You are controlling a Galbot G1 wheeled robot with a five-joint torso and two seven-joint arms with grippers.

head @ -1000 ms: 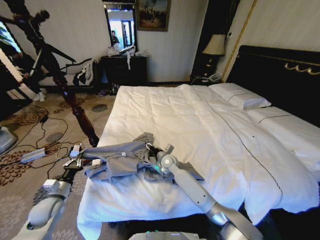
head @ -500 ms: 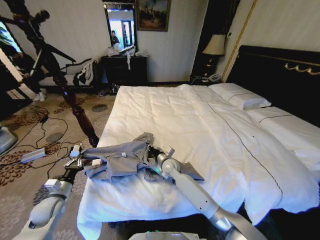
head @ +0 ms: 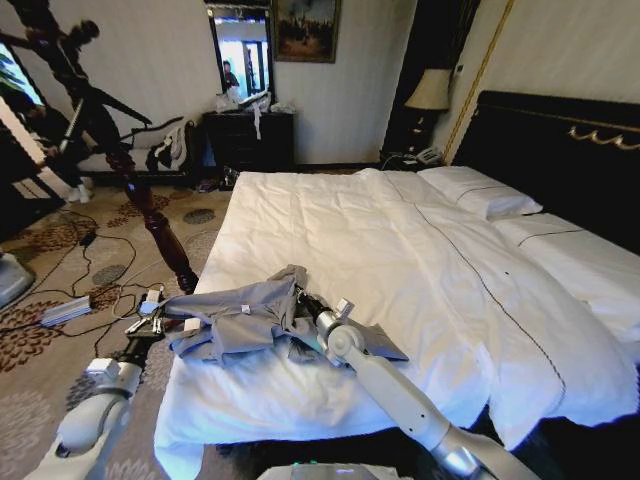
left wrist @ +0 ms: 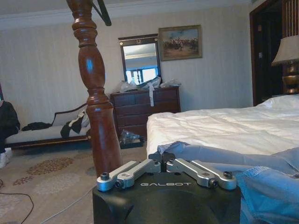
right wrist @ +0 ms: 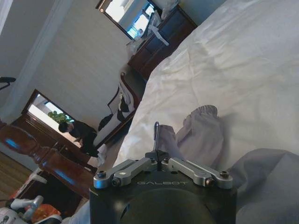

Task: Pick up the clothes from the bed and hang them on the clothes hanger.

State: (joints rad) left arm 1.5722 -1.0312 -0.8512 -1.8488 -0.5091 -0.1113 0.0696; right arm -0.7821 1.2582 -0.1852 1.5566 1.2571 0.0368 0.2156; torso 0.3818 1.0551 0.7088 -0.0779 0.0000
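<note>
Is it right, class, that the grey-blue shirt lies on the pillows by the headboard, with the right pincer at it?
Not quite. In the head view the grey-blue shirt lies at the foot end of the bed, far from the pillows. The right pincer is indeed at it.

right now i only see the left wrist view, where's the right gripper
Observer: The right gripper is down on the thin grey-blue long-sleeved shirt, near its middle.
Operator: holding anything
Observer: Its fingers are shut on a silvery wire hook that sticks out of the shirt.
Operator: is my left gripper over the bed
Observer: No. The left gripper hangs just off the edge of the wide white-duveted bed, beside the shirt's sleeve end.
</note>
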